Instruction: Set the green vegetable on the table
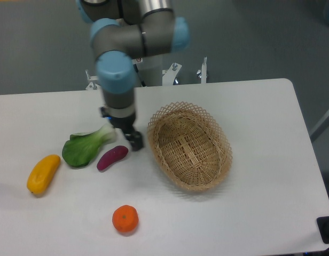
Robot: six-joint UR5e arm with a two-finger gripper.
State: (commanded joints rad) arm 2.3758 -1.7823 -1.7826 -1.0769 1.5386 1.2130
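Here, the white table (250, 106) stands before a grey floor, and on it lie a wicker basket (189, 145), a purple sweet potato (112, 157), a yellow fruit (43, 173) and an orange (125, 219). The green vegetable (87, 146) lies flat on the table — left of my gripper (133, 141), clear of it; whether my fingers are spread, I cannot tell

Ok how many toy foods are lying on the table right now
4: green vegetable at left, purple sweet potato right beside it, yellow fruit far left, orange at front. The basket looks empty.
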